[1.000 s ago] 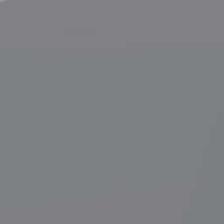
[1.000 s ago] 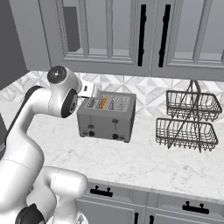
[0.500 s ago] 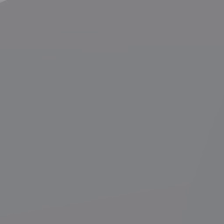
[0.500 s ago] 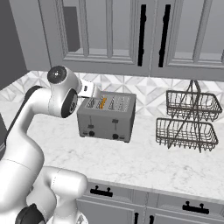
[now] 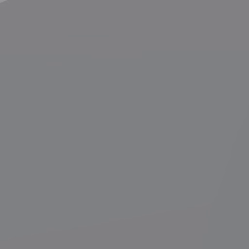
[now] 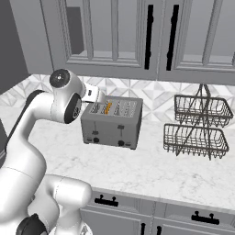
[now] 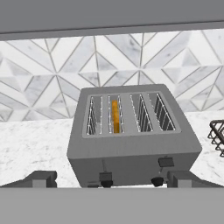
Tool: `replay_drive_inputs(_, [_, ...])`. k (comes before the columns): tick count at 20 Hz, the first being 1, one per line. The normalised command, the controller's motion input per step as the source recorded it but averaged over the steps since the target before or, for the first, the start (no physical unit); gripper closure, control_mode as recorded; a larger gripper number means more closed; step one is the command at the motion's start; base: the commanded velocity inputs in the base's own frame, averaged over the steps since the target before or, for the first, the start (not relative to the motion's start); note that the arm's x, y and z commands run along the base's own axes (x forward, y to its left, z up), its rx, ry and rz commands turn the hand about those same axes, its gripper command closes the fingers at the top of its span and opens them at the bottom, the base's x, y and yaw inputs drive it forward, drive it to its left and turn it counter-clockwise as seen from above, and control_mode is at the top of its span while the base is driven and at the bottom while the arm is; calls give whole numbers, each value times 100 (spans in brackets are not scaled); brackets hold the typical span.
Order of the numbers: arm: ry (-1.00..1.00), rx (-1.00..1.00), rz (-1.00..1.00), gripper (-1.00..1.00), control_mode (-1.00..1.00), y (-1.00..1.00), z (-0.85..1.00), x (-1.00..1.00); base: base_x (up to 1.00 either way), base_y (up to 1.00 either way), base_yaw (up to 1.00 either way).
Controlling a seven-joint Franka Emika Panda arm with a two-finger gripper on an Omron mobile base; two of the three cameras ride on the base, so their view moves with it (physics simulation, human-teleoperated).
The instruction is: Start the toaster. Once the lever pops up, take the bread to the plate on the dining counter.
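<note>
A grey four-slot toaster (image 6: 112, 121) stands on the marble wall counter (image 6: 151, 172). The bread (image 7: 115, 116) sits upright in the second slot from the left, its golden crust edge showing; it is also in the right base view as the bread (image 6: 107, 108). On the toaster (image 7: 131, 148) front, the left lever (image 7: 105, 176) sits lower than the right lever (image 7: 166, 162). My gripper (image 7: 111, 179) hovers above and in front of the toaster, open wide, nothing between its fingertips (image 7: 43, 178). The hand (image 6: 93, 95) is by the toaster's front, a little left of its middle. The plate and the dining counter are out of view.
A two-tier wire basket (image 6: 197, 126) stands right of the toaster. Wall cabinets with black handles (image 6: 149, 36) hang above, over a chevron-tiled backsplash (image 7: 52, 70). Drawers with black handles (image 6: 106, 200) run under the counter's front edge.
</note>
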Motion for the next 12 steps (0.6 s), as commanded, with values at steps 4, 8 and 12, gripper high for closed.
replay_drive_inputs(4, [0, 0, 0, -100, -100, 0, 0, 0, 0, 0, 0])
replay_drive_inputs(8, [0, 0, 0, -100, -100, 0, 0, 0, 0, 0, 0])
replay_drive_inputs(12, [0, 0, 0, -100, -100, 0, 0, 0, 0, 0, 0])
